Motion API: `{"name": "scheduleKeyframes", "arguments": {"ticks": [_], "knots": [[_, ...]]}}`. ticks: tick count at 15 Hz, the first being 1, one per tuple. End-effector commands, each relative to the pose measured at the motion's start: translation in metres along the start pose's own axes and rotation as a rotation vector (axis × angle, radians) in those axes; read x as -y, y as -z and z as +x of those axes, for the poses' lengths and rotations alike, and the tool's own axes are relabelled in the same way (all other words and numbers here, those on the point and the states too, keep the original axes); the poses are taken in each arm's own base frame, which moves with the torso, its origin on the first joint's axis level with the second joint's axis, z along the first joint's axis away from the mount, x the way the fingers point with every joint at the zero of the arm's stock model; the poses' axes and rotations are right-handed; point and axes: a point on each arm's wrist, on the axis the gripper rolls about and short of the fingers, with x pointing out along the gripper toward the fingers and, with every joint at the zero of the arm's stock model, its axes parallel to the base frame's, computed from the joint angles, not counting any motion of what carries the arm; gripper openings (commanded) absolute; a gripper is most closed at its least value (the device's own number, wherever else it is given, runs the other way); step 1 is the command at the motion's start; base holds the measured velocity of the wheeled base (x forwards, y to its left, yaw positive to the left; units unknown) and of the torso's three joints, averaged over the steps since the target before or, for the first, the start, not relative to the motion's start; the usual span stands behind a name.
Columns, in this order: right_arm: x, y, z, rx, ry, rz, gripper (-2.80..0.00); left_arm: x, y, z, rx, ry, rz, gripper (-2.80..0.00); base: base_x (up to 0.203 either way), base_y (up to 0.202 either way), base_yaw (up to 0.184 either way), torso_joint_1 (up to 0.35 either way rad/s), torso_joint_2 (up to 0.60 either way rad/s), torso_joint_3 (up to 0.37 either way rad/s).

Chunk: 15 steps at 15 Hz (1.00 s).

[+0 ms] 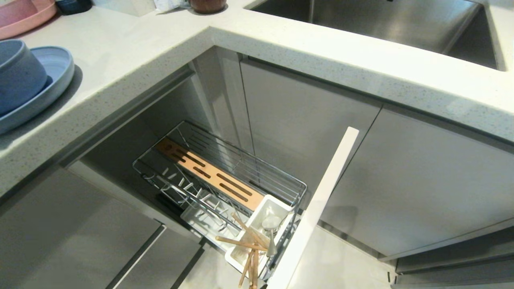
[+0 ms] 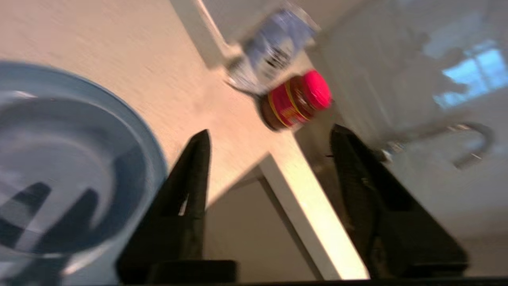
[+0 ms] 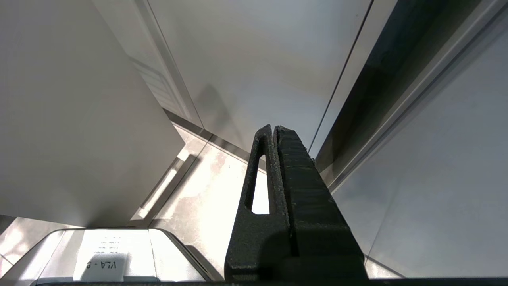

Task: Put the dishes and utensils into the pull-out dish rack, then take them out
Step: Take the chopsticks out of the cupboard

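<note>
Plainly, the round light-blue matte bowl [image 1: 18, 74] sits inside the wide shallow light-blue matte plate [image 1: 56, 82] on the speckled pale stone countertop [image 1: 132, 52] at the far left of the head view, well apart from the narrow chrome wire pull-out dish rack [image 1: 219, 182] at lower centre. Both look stiff, fairly heavy and breakable, with a matte surface that should not be slippery; the bowl's rim seems the natural hold (one finger inside, one outside). The long light-wood chopsticks [image 1: 249, 249] and a slim silver metal spoon [image 1: 271, 230] already stand in the rack's white plastic utensil cup [image 1: 277, 208]. The left gripper [image 2: 270, 143] hangs released and empty beside the plate in its wrist view. The right gripper [image 3: 276, 131] is clenched on nothing, parked by the grey cabinet fronts [image 3: 258, 59].
</note>
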Motion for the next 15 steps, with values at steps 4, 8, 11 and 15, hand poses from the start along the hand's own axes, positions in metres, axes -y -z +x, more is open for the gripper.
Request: {"name": "scheduleKeyframes", "arguments": {"ticks": [4,8,11,15], "knots": [[0.0,0.0,0.0,0.001,0.0,0.0,-2.8,0.004,0.021,0.001,-0.239,0.169,-0.062,-2.8,0.0,0.0,0.0,0.0,0.0,0.0],[0.0,0.0,0.0,0.001,0.0,0.0,-2.8,0.011,0.069,0.018,-0.532,0.23,-0.024,-2.8,0.0,0.0,0.0,0.0,0.0,0.0],[0.0,0.0,0.0,0.001,0.0,0.0,-2.8,0.014,0.107,0.032,-0.707,0.183,0.05,-2.8,0.0,0.0,0.0,0.0,0.0,0.0],[0.0,0.0,0.0,0.001,0.0,0.0,-2.8,0.015,0.153,0.047,-0.884,0.092,0.154,-2.8,0.0,0.0,0.0,0.0,0.0,0.0]]}}
